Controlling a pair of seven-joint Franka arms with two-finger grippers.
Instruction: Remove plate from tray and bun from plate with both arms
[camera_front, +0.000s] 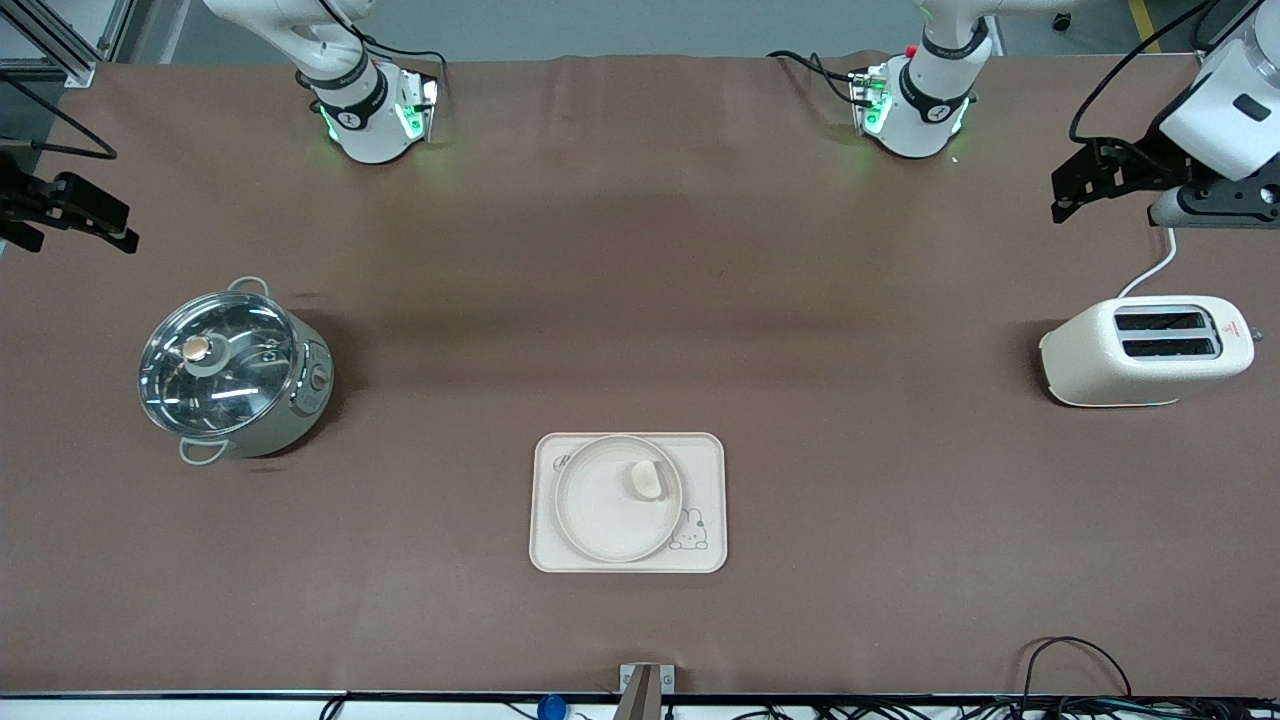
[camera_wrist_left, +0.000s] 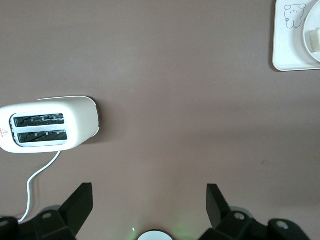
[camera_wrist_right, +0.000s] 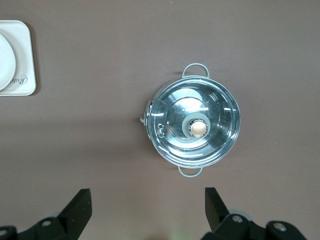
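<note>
Nearest the camera, the tray (camera_front: 628, 555) carries the plate (camera_front: 600, 515), bun (camera_front: 647, 480) resting on it. Left gripper (camera_front: 1075, 195) hangs with fingers (camera_wrist_left: 80, 202) spread over the tabletop (camera_front: 640, 300) near the toaster (camera_front: 1145, 350); right gripper (camera_front: 110, 228), fingers (camera_wrist_right: 80, 205) spread, hangs near the pot (camera_front: 232, 370).

The plate (camera_front: 612, 500) is a round, shallow, cream-white dish with a raised rim, lying flat and upright on the rectangular cream tray (camera_front: 710, 455) in the middle of the bench (camera_front: 640, 300), at the side nearer the front camera. It covers most of the tray. The bun (camera_front: 648, 480) is a small pale cream-yellow oval lump resting inside the plate, close to its rim on the side toward the left arm's end.
</note>
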